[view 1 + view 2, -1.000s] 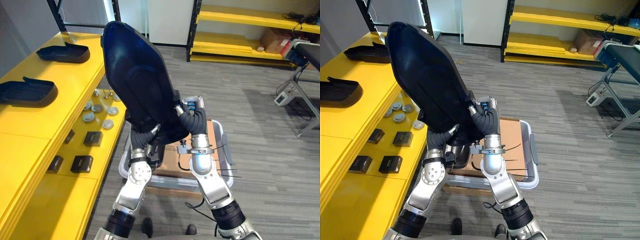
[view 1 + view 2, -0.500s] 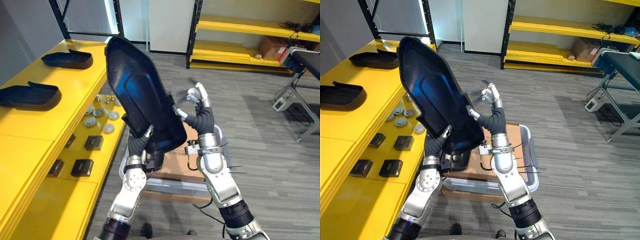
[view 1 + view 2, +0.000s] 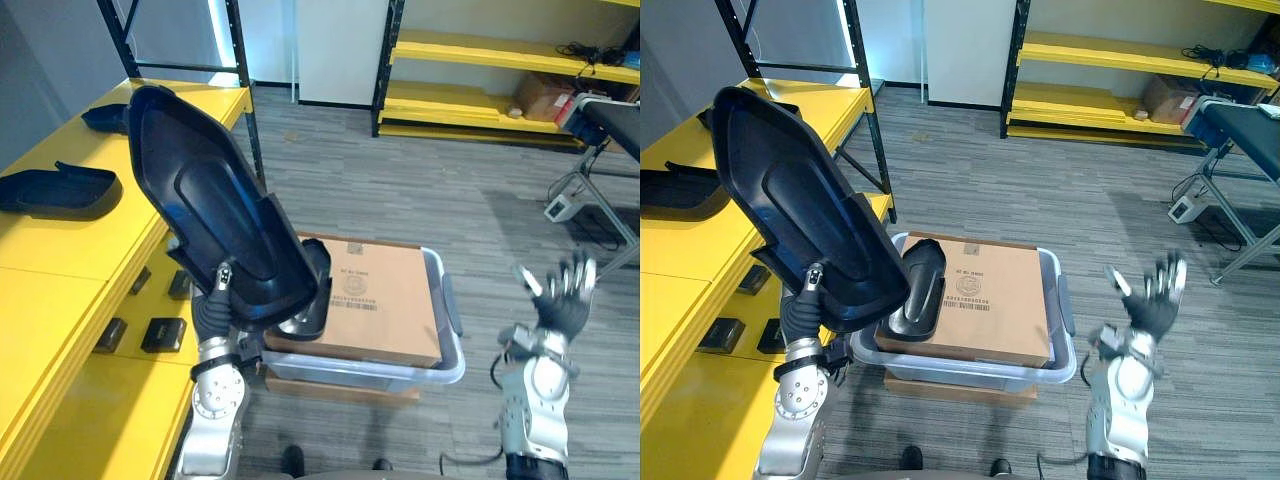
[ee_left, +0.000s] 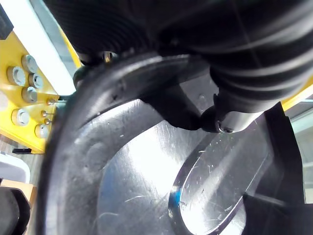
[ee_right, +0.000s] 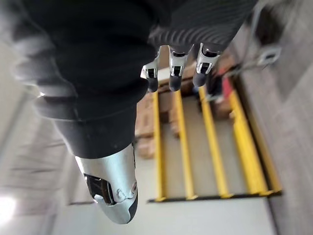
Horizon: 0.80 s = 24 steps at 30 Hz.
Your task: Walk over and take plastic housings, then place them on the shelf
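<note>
Left hand (image 3: 212, 312) sits low, left of centre, fingers and thumb clamped on the bottom rim of the big dark plastic housing (image 3: 200, 200). The left wrist view shows the thumb pressed onto the glossy inner face. It's a one-handed grip at one end: the housing stands tilted, with its long end up and toward the upper left, so I judge there's a lot of leverage on that pinch. Just behind it is a clear bin (image 3: 445, 368) holding a cardboard box (image 3: 380, 295) and another dark moulded part (image 3: 312, 290). Right hand (image 3: 562, 295) is at lower right, well apart from everything, fingers spread and holding nothing. Target is the yellow shelf top (image 3: 60, 260) along the left edge. Two housings are already lying there, one mid-left (image 3: 55, 190) and one further back (image 3: 105, 118). The lower tier carries small black blocks (image 3: 160, 333). To do this well: keep the wrist stiff and swing left slowly. I'd consider bringing the right hand under the free end before lowering. Watch the black upright post (image 3: 245, 90) just behind the housing's top edge. Aim for the bare yellow patch nearer than the mid-left housing. Lay it flat in the same attitude as those two and let the far end touch first. Release only once the weight is fully on the shelf. Yellow racks (image 3: 480, 55) across the top are out of play.
</note>
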Available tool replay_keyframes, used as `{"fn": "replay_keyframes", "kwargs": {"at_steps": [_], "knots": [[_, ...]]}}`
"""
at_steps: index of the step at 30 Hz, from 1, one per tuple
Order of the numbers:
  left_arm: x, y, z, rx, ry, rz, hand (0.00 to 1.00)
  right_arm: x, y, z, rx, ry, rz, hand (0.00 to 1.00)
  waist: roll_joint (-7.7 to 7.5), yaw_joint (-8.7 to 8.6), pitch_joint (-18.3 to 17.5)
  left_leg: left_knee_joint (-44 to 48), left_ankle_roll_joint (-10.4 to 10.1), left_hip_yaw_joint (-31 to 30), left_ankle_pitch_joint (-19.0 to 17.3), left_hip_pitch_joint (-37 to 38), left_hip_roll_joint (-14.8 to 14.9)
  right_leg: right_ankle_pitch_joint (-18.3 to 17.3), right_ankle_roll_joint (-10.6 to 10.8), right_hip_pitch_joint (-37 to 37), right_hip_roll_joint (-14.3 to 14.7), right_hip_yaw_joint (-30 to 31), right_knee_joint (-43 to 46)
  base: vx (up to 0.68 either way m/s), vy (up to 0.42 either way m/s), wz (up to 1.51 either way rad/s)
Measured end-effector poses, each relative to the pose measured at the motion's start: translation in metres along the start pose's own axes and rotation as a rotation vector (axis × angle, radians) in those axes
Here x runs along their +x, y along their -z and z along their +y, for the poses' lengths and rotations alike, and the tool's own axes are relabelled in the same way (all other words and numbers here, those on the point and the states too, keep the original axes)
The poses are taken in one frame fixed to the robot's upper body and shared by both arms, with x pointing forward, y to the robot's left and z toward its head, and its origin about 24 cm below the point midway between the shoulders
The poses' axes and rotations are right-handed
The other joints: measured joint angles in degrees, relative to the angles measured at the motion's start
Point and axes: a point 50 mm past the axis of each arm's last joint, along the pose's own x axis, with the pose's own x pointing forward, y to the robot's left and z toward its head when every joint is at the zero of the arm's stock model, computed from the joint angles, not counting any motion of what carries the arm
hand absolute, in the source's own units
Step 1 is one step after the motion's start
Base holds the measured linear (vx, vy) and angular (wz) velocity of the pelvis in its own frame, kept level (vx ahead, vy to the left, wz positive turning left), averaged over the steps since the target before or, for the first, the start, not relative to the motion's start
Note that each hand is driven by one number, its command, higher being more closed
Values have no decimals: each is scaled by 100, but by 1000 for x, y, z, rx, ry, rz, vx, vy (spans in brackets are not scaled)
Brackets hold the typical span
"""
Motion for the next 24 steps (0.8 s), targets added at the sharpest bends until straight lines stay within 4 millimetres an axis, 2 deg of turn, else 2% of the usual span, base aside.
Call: {"fn": "replay_keyframes", "kwargs": {"at_steps": [2, 3, 4, 6, 8, 11, 13, 14, 15, 18, 20, 21, 22, 23, 24], "knots": [[0, 0, -1, -15, 15, 5, 100, -5, 28, -15, -44, 24, 126, 0, 16, 10, -6, 1, 1, -46, 1, -7, 0, 9, 6, 18, 7, -20, -25, 28, -10, 13], [-2, 1, -2, -20, 36, 5, 100, -18, 58, -29, -86, 38, 274, 0, 42, 10, -4, 2, 0, -139, 3, 1, -2, 23, 32, 88, 8, -132, -33, 34, -18, 28], [-3, 1, -2, -21, 50, 7, 100, -27, 73, -37, -112, 41, 352, 0, 48, 8, -9, 6, -1, -159, 3, 19, -1, 16, 33, 124, 8, -179, -30, 46, -20, 29], [-7, 0, -2, -27, 71, 13, 100, -41, 94, -45, -153, 26, 462, 0, 49, 14, -7, 30, -1, -203, 3, 64, -1, -3, 37, 188, 10, -221, -32, 36, -13, 16], [-12, -2, -3, -38, 104, 14, 100, -64, 119, -53, -181, 20, 600, 0, 39, 31, 4, 34, -2, -337, 3, 93, -9, -60, 41, 294, 7, -353, -13, 16, -22, 28], [-17, -3, -4, -48, 124, 19, 100, -92, 143, -49, -263, -47, 736, 0, 5, 84, 49, 5, -14, -606, -38, 127, -25, -294, 57, 392, -24, -644, 238, -42, -36, 45], [-21, -4, -4, -58, 123, 22, 100, -100, 149, -43, -283, -86, 770, 0, -4, 179, 104, 49, -25, -801, -31, 83, -45, -448, 85, 410, -72, -938, 422, -20, -39, 74], [-22, -7, -3, -74, 124, 18, 100, -98, 148, -40, -300, -105, 763, 0, -8, 182, 178, 200, -25, -912, -32, -52, -87, -502, 80, 437, -113, -1136, 522, -49, -35, 141], [-22, -11, -4, -94, 124, 2, 100, -94, 146, -33, -328, -146, 743, 0, 3, 252, 364, 530, -47, -1221, -88, -292, -193, -626, 89, 472, -198, -1587, 726, -55, -21, 140], [-21, -21, -8, -127, 124, -35, 100, -84, 140, -20, -343, -195, 693, 0, 53, 330, 601, 994, -29, -1268, -150, -839, -214, -807, 102, 478, -319, -2398, 997, -68, 7, 164], [-20, -24, -9, -148, 120, -46, 100, -80, 135, -5, -356, -238, 653, 0, 97, 348, 699, 1128, 111, -242, -240, -1151, 69, -879, 128, 533, -435, -3097, 1126, 1, 3, 189], [-21, -23, -11, -171, 114, -36, 100, -74, 129, 8, -358, -284, 609, 0, 207, 352, 784, 1327, 236, 991, -325, -1266, 421, -925, 184, 734, -523, -3593, 1228, 37, 23, 146], [-21, -23, -11, -173, 115, -35, 100, -73, 128, 10, -359, -292, 601, 0, 219, 348, 788, 1358, 243, 1222, -330, -1261, 499, -940, 207, 784, -533, -3693, 1239, 47, 30, 168], [-22, -24, -15, -184, 127, -35, 100, -72, 125, 16, -359, -314, 579, 0, 222, 349, 785, 1473, 313, 2069, -376, -1219, 697, -1001, 309, 947, -621, -4057, 1317, 88, 45, 137], [-23, -25, -19, -194, 144, -36, 100, -71, 123, 21, -361, -337, 565, 0, 236, 387, 760, 1580, 406, 2649, -444, -1189, 788, -995, 343, 1109, -714, -4314, 1316, 100, 57, 137]]}}
